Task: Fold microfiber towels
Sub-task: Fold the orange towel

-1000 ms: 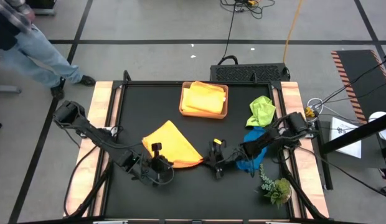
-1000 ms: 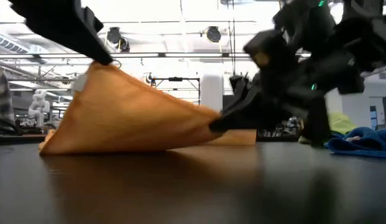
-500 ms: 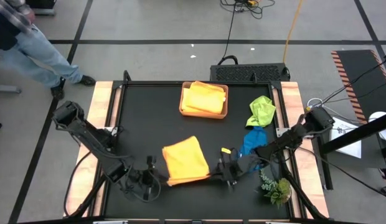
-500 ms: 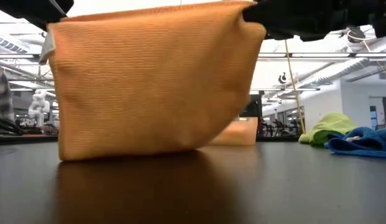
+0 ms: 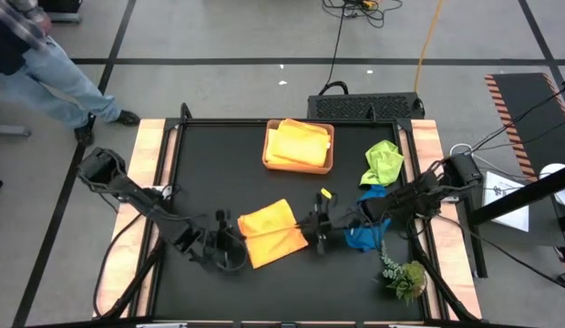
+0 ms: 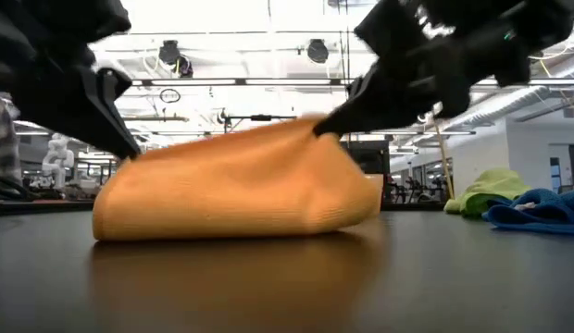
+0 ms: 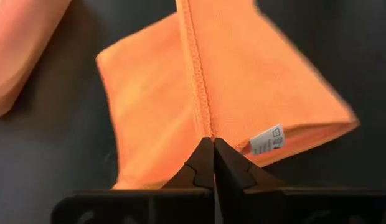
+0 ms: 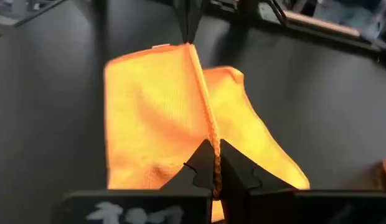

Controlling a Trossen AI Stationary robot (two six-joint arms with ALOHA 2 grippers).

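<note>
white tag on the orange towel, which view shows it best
The left wrist view: the white tag sits sharp on the orange towel beside the left gripper. The right wrist view shows only a pale sliver at the far corner; the high and low views don't show it.

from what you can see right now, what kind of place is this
Probably a robotics lab or open industrial workspace: a black table on taped concrete floor, cables trailing across it, and ceiling lights over a large open hall.

No text can be read anywhere; the orange towel [image 7: 255, 93] carries a small white care label [image 7: 268, 140] sewn at its hem, and the marks printed on it are too small to make out
</note>
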